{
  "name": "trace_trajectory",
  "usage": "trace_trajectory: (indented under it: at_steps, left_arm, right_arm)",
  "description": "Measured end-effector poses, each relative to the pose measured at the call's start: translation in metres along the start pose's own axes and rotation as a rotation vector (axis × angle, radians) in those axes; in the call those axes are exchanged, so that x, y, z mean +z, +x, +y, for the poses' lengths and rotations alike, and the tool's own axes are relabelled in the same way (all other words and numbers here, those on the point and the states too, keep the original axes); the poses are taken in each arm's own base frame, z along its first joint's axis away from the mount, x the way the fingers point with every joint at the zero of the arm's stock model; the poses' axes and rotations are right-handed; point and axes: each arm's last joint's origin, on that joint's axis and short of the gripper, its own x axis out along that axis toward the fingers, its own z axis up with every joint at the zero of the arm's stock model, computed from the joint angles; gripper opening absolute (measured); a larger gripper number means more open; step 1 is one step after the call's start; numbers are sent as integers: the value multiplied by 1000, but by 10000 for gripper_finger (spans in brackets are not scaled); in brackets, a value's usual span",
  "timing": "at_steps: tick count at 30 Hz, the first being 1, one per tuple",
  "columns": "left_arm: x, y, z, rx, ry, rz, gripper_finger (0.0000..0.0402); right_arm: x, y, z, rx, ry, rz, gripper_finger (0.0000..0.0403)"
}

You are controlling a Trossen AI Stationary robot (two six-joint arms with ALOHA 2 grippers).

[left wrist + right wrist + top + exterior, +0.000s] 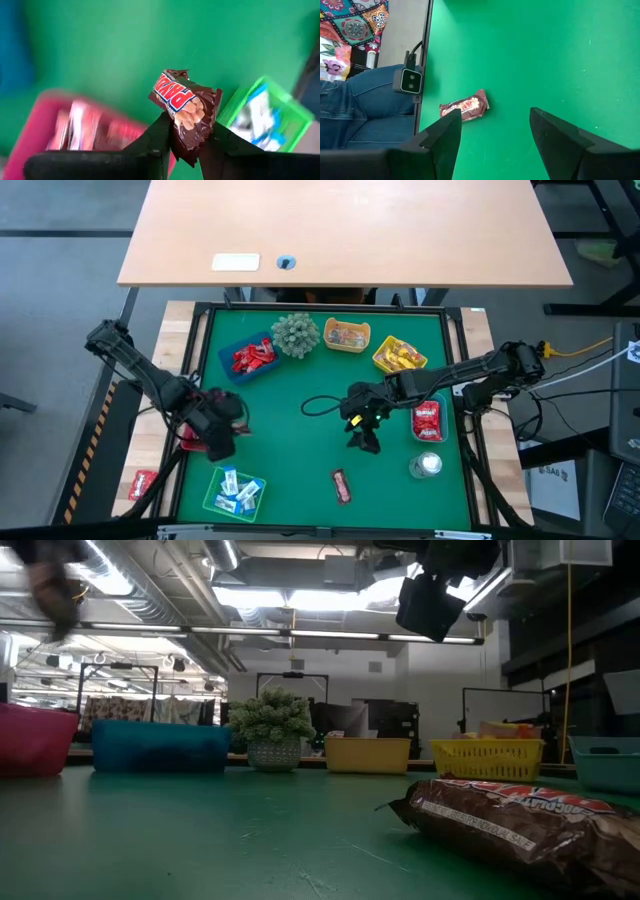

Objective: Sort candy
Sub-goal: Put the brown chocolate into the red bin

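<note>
Brown bar (520,820) lies near the mat's front edge; right gripper (492,135) hovers open above it; left gripper (182,145) grips a candy (182,102) at the left edge

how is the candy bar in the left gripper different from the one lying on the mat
The PayDay bar is clamped in the left gripper, lifted off the green mat, its wrapper crumpled. The loose bar lies flat on the mat, untouched, with the open right gripper above it. Both have brown wrappers.

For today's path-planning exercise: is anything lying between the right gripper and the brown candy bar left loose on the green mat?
Nothing visible does. The right gripper, jaws open, hangs above bare green mat, and the brown candy bar lies alone ahead of it near the table edge.
</note>
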Motion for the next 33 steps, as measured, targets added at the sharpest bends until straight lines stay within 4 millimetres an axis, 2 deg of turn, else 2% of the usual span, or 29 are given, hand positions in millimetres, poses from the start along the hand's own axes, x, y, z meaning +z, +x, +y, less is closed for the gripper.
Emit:
trace_trajectory:
  at_steps: [5, 9, 15, 33]
  left_arm:
    - [-19, -4, 13, 136, -200, 220, 64]
    - [-28, -7, 20, 242, -314, 300, 64]
    - [-33, -10, 25, 320, -343, 294, 64]
    - [-31, -9, 25, 348, -364, 244, 64]
  right_arm:
    - [0, 0, 0, -1, -33, 0, 233]
    - [0, 0, 0, -1, -79, -1, 233]
    - [0, 0, 0, -1, -129, -1, 233]
    - [0, 0, 0, -1, -133, -1, 233]
